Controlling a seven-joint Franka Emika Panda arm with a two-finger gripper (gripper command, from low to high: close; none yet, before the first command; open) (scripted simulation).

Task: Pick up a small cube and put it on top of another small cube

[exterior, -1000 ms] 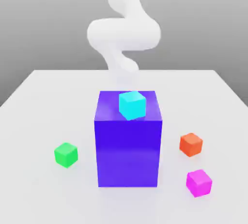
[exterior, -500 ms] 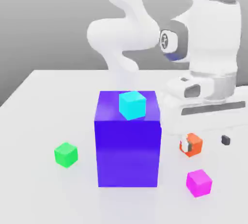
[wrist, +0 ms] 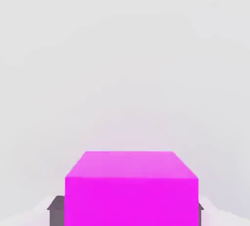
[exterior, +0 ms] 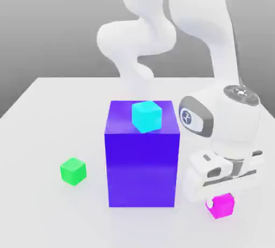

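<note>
Low over the magenta cube [exterior: 222, 207] near the table's [exterior: 43, 112] front edge: gripper [exterior: 220, 198], fingers straddling it, clamping impossible to tell. Toward the opposite side, beyond the blue-violet block [exterior: 142, 161]: green cube [exterior: 73, 170].

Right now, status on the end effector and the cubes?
End effector down over magenta cube, cube between fingers, grip unconfirmed. Green cube untouched on table. Blue-violet block with cyan cube stands between them.
</note>
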